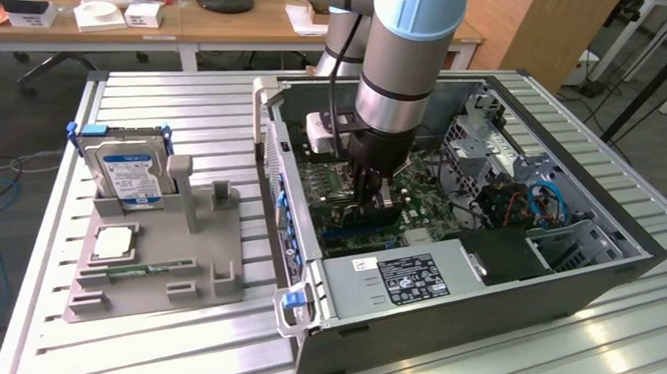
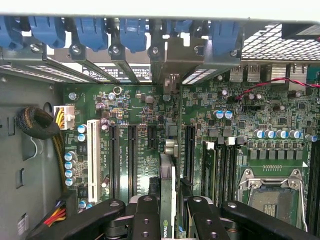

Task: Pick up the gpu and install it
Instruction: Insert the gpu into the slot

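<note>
The hand pinches the gpu on edge between its two black fingers, holding it upright just above the green motherboard inside the open computer case. The step in hand looks like the install: the card hangs over the row of long black slots, its end toward the blue bracket clips. Seating it calls for lining its lower edge squarely over one slot and pressing straight down.
</note>
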Motion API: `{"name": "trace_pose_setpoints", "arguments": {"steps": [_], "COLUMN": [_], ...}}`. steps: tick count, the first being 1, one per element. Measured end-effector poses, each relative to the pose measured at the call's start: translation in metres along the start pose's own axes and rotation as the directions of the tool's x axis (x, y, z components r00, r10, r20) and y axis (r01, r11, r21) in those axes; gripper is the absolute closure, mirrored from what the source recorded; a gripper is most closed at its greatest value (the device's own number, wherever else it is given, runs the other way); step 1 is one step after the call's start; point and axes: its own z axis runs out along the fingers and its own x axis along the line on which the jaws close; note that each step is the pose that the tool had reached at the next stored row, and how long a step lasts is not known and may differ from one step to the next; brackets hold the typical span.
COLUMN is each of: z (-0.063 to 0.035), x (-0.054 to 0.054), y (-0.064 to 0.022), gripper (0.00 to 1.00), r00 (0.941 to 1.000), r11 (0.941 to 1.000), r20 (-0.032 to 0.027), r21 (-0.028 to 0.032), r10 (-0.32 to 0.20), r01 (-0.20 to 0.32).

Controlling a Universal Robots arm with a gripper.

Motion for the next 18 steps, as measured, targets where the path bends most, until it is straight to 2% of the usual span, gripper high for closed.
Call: {"name": "trace_pose_setpoints", "arguments": {"steps": [18], "z": [0.0017], "x": [0.0001], "y": [0.0001], "gripper": [0.74], "r00": [1.0000], "r11": [1.0000], "r20": [-0.0002], "r21": [-0.0002], "r10": [-0.003], "r01": [0.003]}}
